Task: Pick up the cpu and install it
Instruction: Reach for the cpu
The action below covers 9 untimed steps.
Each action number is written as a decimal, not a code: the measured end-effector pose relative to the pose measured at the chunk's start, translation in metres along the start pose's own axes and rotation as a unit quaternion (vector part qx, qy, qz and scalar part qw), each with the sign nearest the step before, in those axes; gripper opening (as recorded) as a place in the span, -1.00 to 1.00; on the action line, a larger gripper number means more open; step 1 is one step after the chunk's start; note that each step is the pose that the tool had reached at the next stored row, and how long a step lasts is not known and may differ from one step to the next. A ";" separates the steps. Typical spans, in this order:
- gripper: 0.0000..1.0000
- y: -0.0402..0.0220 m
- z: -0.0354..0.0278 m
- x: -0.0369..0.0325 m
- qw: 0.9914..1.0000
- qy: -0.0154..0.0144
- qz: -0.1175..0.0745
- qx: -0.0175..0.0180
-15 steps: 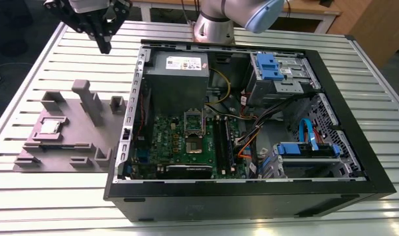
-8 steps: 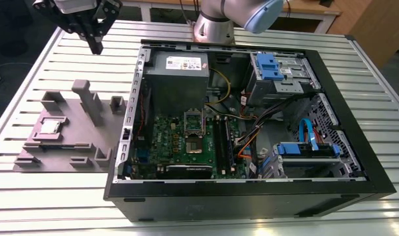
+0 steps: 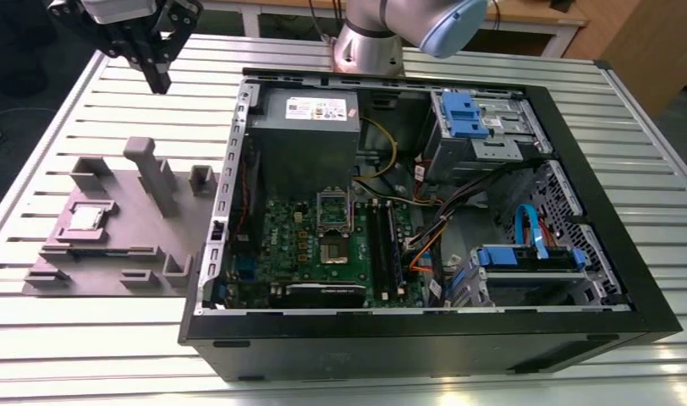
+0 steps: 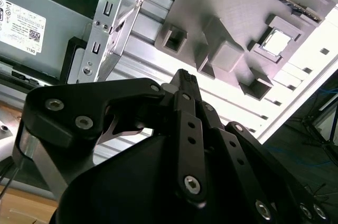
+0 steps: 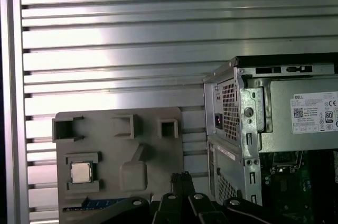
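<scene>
In matte grey tray (image 5: 153,155) recess: flat square cpu (image 5: 81,171), silvery metal top.

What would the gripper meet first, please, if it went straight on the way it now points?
Probably the grey tray holding the cpu, near its small square holder; depth is unclear, so it could be the slatted table just beside it.

Bright scene; glare on table slats (image 5: 105,39) in both wrist views; PC case (image 3: 411,342) darker inside.
</scene>
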<state>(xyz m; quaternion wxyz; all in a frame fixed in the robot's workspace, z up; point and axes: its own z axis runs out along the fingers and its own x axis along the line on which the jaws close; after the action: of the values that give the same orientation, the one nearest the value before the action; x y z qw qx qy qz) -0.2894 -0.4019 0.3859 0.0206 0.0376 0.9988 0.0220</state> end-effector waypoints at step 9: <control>-0.80 -0.0010 0.0004 0.0068 1.000 0.000 0.000 0.000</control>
<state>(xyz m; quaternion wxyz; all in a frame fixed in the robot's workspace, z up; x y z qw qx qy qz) -0.2963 -0.4024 0.3852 0.0205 0.0377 0.9988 0.0220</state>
